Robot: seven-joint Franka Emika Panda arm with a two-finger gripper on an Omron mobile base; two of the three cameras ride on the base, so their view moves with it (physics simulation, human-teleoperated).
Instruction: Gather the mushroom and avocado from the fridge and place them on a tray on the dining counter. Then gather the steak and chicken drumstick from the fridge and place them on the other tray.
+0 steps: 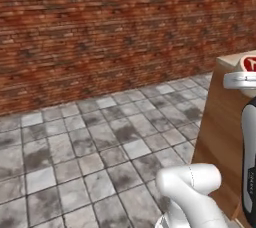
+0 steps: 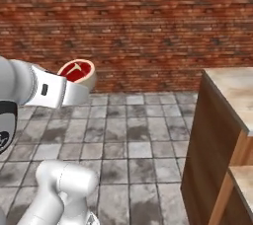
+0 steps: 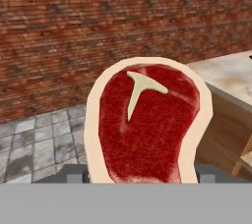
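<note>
A robot gripper (image 3: 142,176) pinches a red steak (image 3: 147,125) with a pale fat rim, held upright in the air. A wooden-fronted counter (image 2: 232,91) stands to the right, with a brick wall (image 2: 148,26) behind.

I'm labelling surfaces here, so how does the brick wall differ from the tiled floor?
The brick wall is upright, red-brown, built of narrow bricks in long rows; the tiled floor lies flat, grey, made of square tiles with dark stains. Both are regular patterns, and they meet behind the steak in the gripper.
</note>
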